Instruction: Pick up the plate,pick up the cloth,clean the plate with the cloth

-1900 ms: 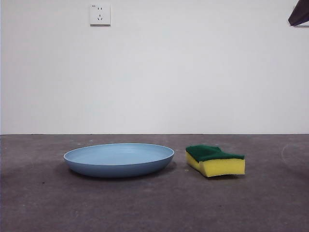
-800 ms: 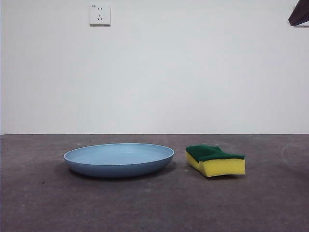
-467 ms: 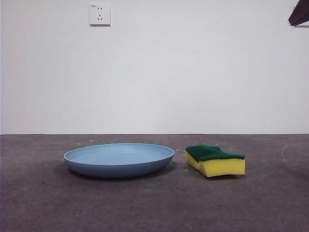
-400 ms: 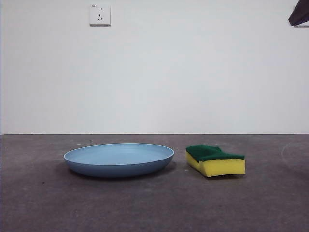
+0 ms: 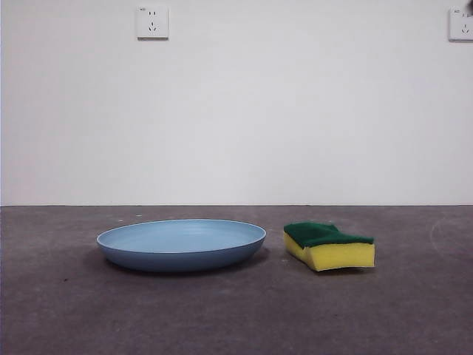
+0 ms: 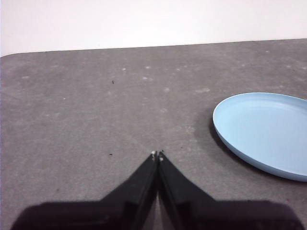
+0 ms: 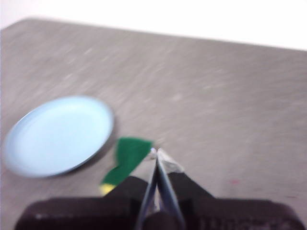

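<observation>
**Reader:** What lies on the table?

**Describer:** A dark grey table [image 5: 236, 310] runs to a white wall. Taking the middle of the front view as a clock's centre, the plate [image 5: 181, 245] sits at about seven o'clock: wide, shallow, light blue, flat on the table with its rim turned up. The cloth [image 5: 329, 246] (really a block sponge, yellow foam with a dark green scouring face on top) rests at about four o'clock, just beside the plate and not touching it.

**Reader:** Anything on the wall?

**Describer:** A white socket [image 5: 152, 22] at eleven o'clock, and a second socket [image 5: 461, 24] at the top right corner.

**Reader:** Where are the grippers?

**Describer:** Neither shows in the front view. In the left wrist view, the left gripper [image 6: 157, 154] hangs above bare table with its two black jaws pressed together, holding nothing. The plate [image 6: 266, 132] lies off to one side of it, apart from the tips.

**Reader:** And the right one?

**Describer:** The right wrist view is blurred. The right gripper [image 7: 156, 152] has its jaws together and empty too, poised above the table. The sponge [image 7: 125, 160] appears close beside the tips, partly hidden behind one jaw, and the plate [image 7: 57, 134] lies beyond it.
</observation>
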